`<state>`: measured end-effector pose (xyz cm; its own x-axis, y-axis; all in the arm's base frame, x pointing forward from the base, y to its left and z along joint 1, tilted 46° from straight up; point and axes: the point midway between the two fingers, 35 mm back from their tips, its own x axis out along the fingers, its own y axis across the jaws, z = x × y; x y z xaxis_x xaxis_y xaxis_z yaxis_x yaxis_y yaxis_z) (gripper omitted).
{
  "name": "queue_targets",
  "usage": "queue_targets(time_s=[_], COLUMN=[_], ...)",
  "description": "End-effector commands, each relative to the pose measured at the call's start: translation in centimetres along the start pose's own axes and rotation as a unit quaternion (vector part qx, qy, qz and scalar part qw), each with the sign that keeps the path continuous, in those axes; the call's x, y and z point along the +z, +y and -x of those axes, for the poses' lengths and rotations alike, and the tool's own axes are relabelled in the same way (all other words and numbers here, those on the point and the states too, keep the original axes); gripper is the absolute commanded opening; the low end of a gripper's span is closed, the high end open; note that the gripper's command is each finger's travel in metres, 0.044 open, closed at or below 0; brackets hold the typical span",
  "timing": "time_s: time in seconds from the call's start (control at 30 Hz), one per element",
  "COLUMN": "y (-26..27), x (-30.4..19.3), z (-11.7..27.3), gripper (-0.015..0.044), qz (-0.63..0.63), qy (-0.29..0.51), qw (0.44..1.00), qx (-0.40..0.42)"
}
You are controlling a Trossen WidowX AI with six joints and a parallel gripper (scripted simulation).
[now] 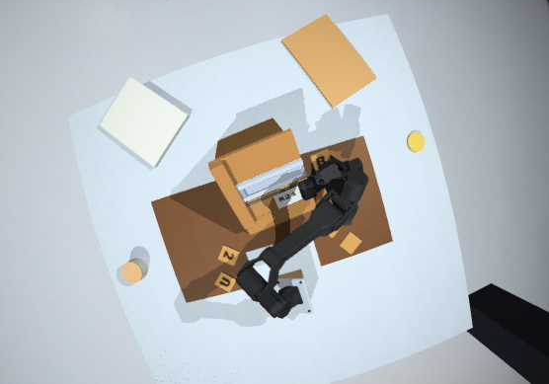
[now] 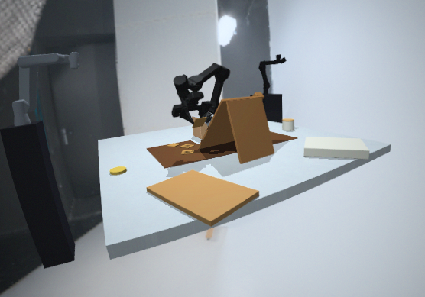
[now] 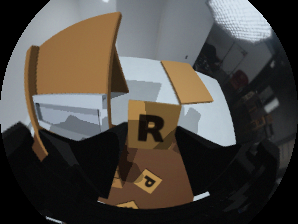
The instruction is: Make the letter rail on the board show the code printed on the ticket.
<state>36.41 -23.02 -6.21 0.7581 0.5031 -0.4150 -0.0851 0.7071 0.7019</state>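
Observation:
My gripper (image 1: 323,164) (image 3: 152,128) is shut on the R tile (image 1: 320,158) (image 3: 142,111), whose letter is upright in the wrist view. It holds the tile just right of the sloped board (image 1: 257,154) (image 3: 75,65) in the top view. The pale rail (image 1: 272,181) (image 3: 70,120) on the board shows no tile. The ticket (image 1: 294,196) below it reads R24, partly shaded. A 2 tile (image 1: 228,255) and a U-like tile (image 1: 225,282) lie on the mat's left part. A P tile (image 3: 148,181) lies below my gripper in the wrist view. A plain-looking tile (image 1: 351,243) lies on the right.
The brown mat (image 1: 183,233) (image 2: 164,159) lies under the board. An orange panel (image 1: 328,60) (image 2: 202,195), a cream block (image 1: 143,121) (image 2: 336,146), a yellow disc (image 1: 416,141) (image 2: 118,170) and a round orange-topped pot (image 1: 132,271) (image 2: 288,124) stand around it on the counter.

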Motion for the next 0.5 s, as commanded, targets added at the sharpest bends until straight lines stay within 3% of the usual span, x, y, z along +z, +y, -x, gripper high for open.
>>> queue_targets(time_s=[0.0, 0.47], y=[0.35, 1.05], x=[0.15, 0.13], z=[0.13, 0.12], gripper=[0.0, 0.0], qz=[0.001, 0.001], qy=[-0.001, -0.001], qw=[1.0, 1.0], qx=[-0.002, -0.001])
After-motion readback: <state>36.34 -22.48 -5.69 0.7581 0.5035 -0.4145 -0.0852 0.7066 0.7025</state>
